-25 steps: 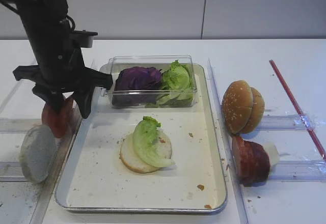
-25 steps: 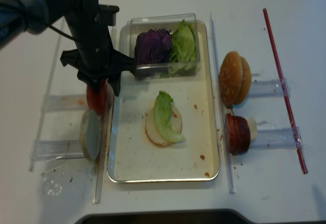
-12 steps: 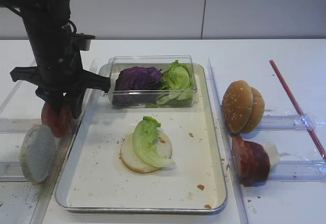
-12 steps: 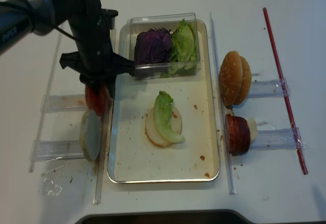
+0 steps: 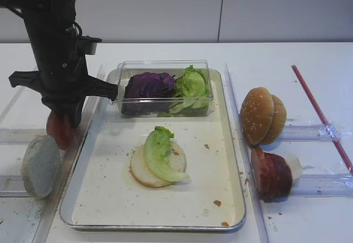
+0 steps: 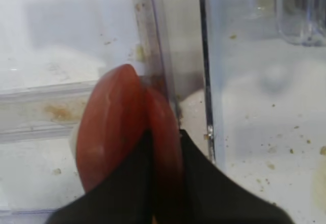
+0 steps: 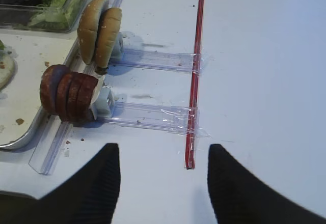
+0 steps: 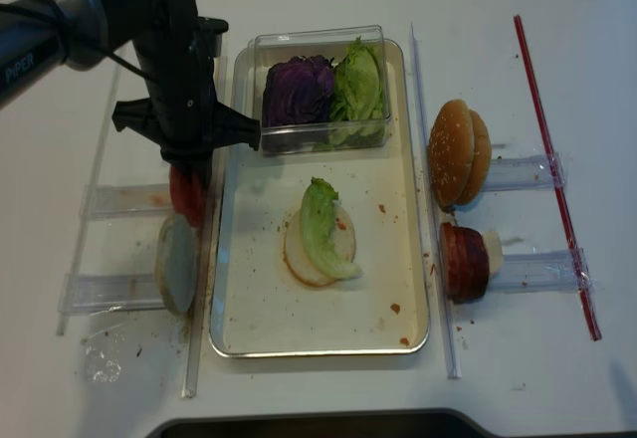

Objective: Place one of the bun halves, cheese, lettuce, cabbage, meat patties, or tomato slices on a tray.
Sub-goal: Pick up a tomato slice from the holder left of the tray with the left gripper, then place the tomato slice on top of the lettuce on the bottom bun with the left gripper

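The left tool [image 6: 165, 175] covers the lower part of the tomato slices [image 6: 127, 127] in the left wrist view; the right tool's fingers [image 7: 97, 183] are cut off by the bottom edge, tips in view

Two high views share tray [image 5: 231, 143]; wrist views close, downward

White worktop [image 5: 287, 61], smooth, matte, fills most of every view. Pale grey-white wall [image 5: 165, 8] behind it, plain panels. Thin dark vertical seam [image 5: 222, 8] splits wall panels right of centre. Light even, diffuse, soft shadows only. Crumbs and smears on worktop at lower left. Dark edge [image 8: 328, 426] along near side in realsense view. No floor visible.
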`<act>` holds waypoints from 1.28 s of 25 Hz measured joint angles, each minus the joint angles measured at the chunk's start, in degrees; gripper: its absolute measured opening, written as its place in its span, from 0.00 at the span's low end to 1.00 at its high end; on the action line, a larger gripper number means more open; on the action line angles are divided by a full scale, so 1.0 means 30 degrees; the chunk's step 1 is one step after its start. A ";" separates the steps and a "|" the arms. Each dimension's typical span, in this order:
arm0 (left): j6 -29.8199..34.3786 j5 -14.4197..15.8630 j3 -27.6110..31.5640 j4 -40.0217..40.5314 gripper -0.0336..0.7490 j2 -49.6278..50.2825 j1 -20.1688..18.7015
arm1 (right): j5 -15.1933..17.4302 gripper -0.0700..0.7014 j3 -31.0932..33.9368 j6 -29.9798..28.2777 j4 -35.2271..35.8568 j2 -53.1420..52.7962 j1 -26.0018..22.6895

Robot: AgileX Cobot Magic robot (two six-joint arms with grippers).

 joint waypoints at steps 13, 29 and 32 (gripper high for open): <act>0.0000 0.0000 -0.0061 0.0029 0.09 -0.0604 0.0000 | 0.0000 0.61 0.0000 0.0081 -0.0035 0.0000 0.0000; 0.0000 0.0149 -0.0783 -0.0415 0.09 -0.2961 0.0000 | 0.0000 0.61 0.0000 0.0081 -0.0035 0.0000 0.0000; 0.0000 0.0188 -0.0783 -0.0747 0.09 -0.3233 0.0000 | 0.0000 0.61 0.0000 0.0081 -0.0035 0.0000 0.0000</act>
